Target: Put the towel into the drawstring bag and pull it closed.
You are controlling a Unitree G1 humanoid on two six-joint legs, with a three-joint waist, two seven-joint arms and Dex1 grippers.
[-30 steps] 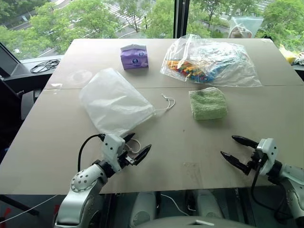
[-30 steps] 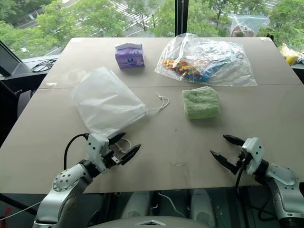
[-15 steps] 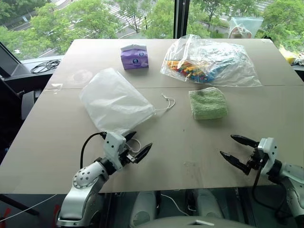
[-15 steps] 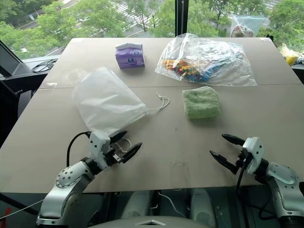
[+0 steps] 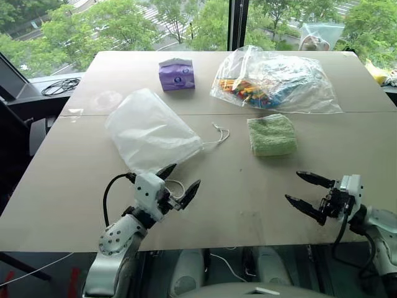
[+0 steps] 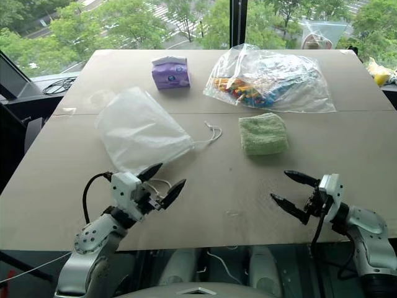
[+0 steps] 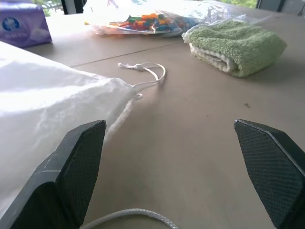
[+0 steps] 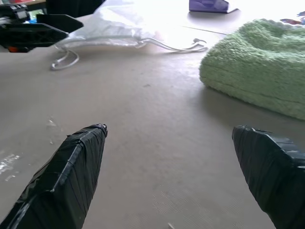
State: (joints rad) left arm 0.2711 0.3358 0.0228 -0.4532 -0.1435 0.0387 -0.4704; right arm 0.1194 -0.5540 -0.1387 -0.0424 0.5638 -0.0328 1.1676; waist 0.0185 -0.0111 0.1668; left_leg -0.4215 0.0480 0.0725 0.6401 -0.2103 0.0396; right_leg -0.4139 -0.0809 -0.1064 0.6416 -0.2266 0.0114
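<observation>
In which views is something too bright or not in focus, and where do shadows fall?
Right wrist view: the drawstring bag is washed out by glare; the fingers look soft. Left wrist view: the bag's lit side is bright, and the towel casts a soft shadow on the table. Left eye view: even daylight from the windows, with faint shadows beside bag and towel.

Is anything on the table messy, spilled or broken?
Nothing stands out. The small light-green fluffy towel lies folded flat. The translucent white drawstring bag lies flat with its thin white cords trailing loose on the beige table. The purple tissue pack stands upright, and the big clear plastic bag of colourful items holds everything inside.
</observation>
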